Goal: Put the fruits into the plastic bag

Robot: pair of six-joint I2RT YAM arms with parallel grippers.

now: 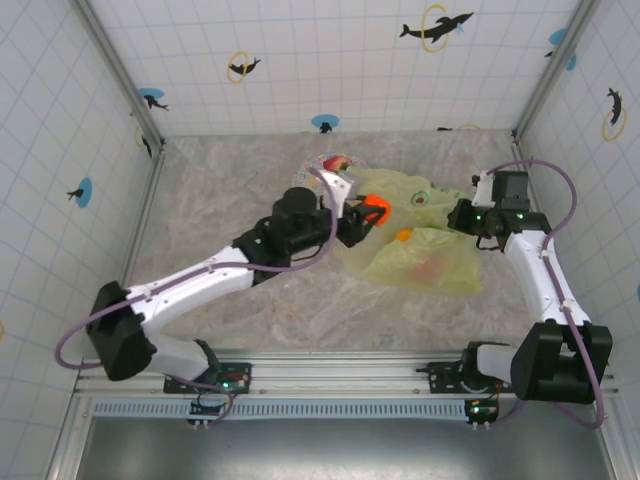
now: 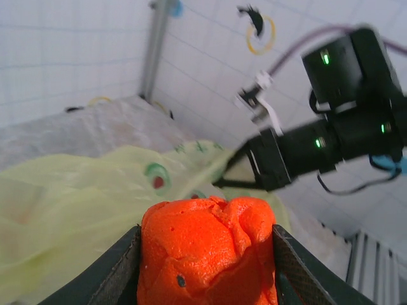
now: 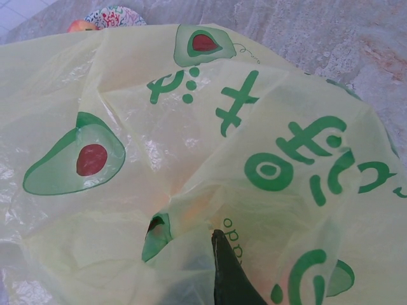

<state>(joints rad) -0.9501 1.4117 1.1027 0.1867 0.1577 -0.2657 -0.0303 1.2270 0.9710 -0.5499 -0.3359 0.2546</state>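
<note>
**Item 1. Left hand** (image 1: 374, 213) (image 2: 206, 267): Reaches toward 3 o'clock across the counter (image 1: 220, 180). Its fingers (image 2: 117, 267) are partly spread and clamp the orange fruit (image 1: 376, 207) (image 2: 206, 244) from both sides. The fruit is lumpy, bright orange and clear of the counter, at the 9 o'clock edge of the plastic bag.

**Item 2. Right hand** (image 1: 452, 220) (image 2: 230, 181): Points toward 9 o'clock. Its fingers are pressed together, pinching a fold of the plastic bag at the bag's 2 o'clock edge. One dark finger (image 3: 226, 273) shows against the film in the right wrist view.

**Item 3. Plastic bag** (image 1: 440, 275) (image 2: 70, 210) (image 3: 191, 146): Translucent yellow-green, crinkled and printed with green avocado halves and lettering. It lies on the counter at 3 o'clock from the centre, between the two hands.

**Item 4. Fruits in the bag**: A small orange fruit (image 1: 403, 236) and a reddish fruit (image 1: 432, 266) show through the film, the reddish one at 5 o'clock from the orange one.

**Item 5. Plate** (image 1: 325, 160) (image 3: 117, 14): Round, white and patterned, at 11 o'clock from the bag and just beside it. It carries a peach-pink fruit (image 1: 338, 165) (image 3: 81, 26).
</note>
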